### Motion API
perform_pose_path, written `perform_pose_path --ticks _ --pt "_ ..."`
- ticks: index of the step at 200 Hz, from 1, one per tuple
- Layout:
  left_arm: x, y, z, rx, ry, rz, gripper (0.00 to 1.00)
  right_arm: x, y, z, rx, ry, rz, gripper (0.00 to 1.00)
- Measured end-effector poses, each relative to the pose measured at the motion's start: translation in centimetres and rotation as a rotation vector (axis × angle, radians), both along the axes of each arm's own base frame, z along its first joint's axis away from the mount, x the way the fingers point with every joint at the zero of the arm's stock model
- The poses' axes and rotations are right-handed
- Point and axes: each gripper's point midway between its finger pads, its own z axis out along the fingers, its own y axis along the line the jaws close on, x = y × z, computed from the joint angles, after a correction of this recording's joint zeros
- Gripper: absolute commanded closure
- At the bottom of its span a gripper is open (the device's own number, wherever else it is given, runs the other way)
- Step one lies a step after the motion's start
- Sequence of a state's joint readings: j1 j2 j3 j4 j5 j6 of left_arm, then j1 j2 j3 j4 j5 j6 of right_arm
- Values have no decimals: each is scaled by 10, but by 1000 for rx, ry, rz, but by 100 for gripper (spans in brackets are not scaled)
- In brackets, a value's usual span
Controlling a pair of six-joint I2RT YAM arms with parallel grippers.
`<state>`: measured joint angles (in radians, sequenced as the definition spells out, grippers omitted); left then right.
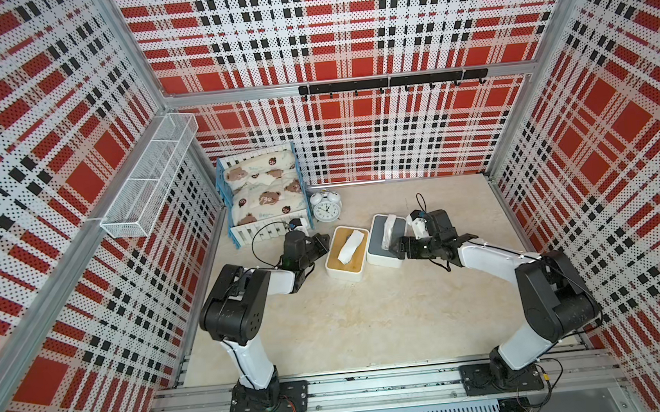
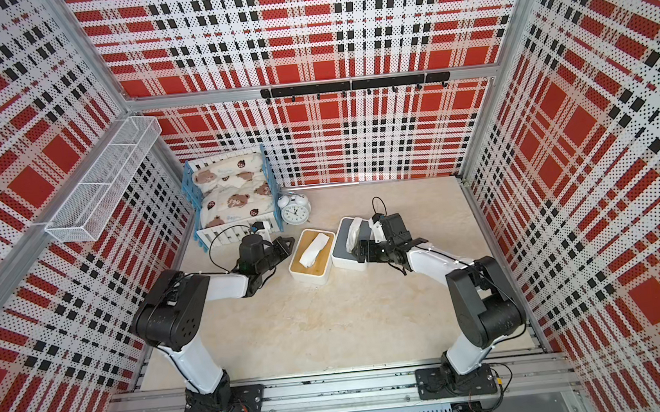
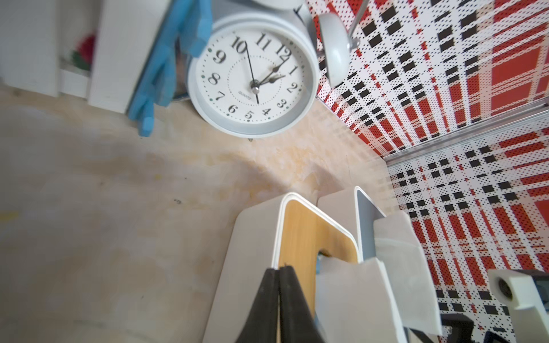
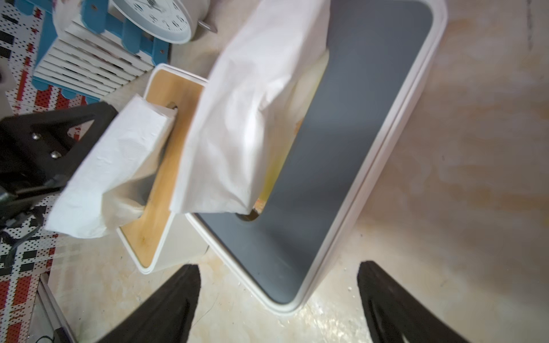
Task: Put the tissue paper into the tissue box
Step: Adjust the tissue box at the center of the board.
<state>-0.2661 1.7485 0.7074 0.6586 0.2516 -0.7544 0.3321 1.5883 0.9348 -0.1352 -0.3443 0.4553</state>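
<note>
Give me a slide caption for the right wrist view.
Open right gripper before grey-lidded tissue box, tissue paper sticking from its slot.

From the left wrist, the bed (image 3: 124, 53) is a blur and runs off the edge, and the clock (image 3: 252, 80) loses one bell there too. The left fingers (image 3: 264, 308) cover part of the left box (image 3: 246, 237) lid, and the left tissue (image 3: 350, 297) runs off the edge. From the right wrist, the right tissue (image 4: 246, 118) drapes over most of the right box (image 4: 341, 148) slot; the right fingers (image 4: 166, 303) are cut off at the edge. In both top views the clock's numerals are too small to read.
</note>
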Motion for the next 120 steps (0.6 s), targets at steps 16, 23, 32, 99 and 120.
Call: perform_pose_path --ticks 16,23,32,99,120 --pt "-14 17 17 -9 -29 27 89 8 -10 23 13 -55 -22 7" --pt "-18 22 22 -11 -39 34 89 14 -18 33 17 -80 -39 7" --pt "-21 27 25 -12 -40 43 89 20 -24 42 22 -103 -52 7" --pt "-79 33 -28 42 114 16 90 73 -28 57 29 -125 -55 6" --pt "-89 38 -50 67 176 18 90 74 -25 55 39 -117 -47 6"
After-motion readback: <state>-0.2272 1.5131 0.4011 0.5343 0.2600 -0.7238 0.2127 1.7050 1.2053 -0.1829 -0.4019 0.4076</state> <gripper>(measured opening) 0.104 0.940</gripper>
